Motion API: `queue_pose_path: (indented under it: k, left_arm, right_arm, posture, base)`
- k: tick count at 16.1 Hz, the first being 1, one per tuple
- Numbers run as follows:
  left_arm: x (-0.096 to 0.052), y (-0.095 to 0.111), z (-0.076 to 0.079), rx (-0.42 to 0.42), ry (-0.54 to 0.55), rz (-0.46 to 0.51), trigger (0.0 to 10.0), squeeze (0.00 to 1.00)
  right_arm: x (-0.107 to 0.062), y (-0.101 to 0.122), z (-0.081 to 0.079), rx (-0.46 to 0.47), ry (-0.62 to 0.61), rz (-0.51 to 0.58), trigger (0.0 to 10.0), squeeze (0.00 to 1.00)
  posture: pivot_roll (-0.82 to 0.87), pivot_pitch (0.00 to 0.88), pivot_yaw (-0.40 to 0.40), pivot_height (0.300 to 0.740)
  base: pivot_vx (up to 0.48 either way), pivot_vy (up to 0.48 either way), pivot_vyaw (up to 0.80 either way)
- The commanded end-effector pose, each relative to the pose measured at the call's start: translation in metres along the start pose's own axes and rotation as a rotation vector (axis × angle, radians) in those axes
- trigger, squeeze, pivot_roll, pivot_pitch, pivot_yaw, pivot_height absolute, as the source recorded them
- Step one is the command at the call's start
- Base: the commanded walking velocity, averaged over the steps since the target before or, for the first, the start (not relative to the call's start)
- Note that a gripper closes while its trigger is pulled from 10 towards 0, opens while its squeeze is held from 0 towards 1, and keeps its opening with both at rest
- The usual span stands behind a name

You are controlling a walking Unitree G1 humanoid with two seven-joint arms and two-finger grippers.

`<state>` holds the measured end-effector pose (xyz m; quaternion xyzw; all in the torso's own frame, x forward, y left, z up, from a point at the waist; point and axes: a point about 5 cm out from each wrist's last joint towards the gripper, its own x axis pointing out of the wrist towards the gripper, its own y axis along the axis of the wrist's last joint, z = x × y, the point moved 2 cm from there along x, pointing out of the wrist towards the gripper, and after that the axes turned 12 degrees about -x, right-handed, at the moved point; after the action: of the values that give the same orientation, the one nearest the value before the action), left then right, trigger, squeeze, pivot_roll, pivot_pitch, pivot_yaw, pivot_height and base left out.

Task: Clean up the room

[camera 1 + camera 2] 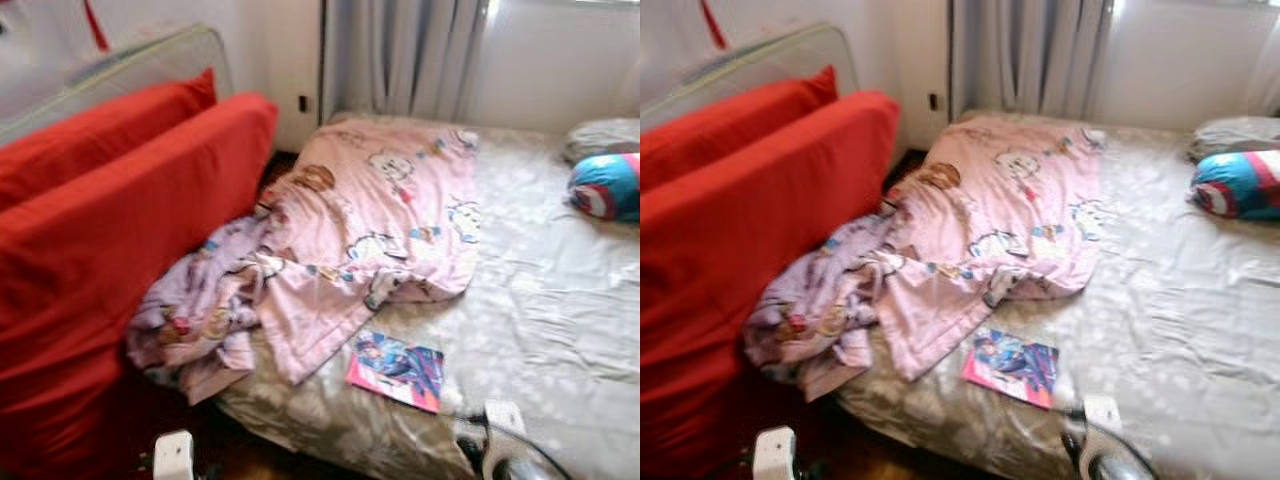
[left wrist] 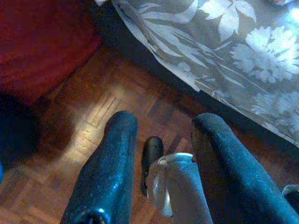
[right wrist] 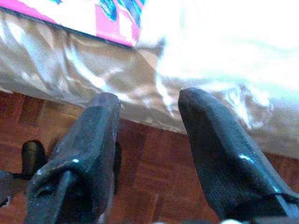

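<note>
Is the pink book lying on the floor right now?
No, the pink book lies on the grey bedsheet near the bed's front edge, just below the pink blanket.

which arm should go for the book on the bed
Right, likely. The book lies near the bed's front edge on the robot's right side, and the right end effector hangs open by that edge with the book just beyond.

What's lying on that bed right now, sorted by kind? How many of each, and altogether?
Blankets: 1, a pink cartoon blanket slipping off the bed's edge
Books: 1, a pink and blue book
Pillows: 2, a blue and red cushion and a grey pillow behind it
Total: 4
</note>
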<state>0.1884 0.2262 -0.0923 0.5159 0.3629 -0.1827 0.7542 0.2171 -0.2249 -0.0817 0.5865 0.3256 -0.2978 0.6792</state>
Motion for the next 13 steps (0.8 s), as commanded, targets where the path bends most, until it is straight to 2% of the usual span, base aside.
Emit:
queue_pose_path:
  k: [1,13]
  left_arm:
    - [-0.0028,-0.0058,-0.0072,-0.018,0.020,-0.016,10.0,0.00]
    - [-0.0023,-0.0040,-0.0072,-0.010,0.017,-0.016,10.0,0.00]
  right_arm:
    - [0.0002,-0.0037,-0.0052,0.009,0.010,-0.008,10.0,0.00]
    - [0.0002,-0.0045,-0.0057,0.017,0.002,-0.007,10.0,0.00]
  posture:
    - [0.01,0.047,-0.013,0.740]
    - [0.01,0.047,-0.007,0.740]
  base:
    - [0.000,0.000,0.00]
    - [0.000,0.000,0.00]
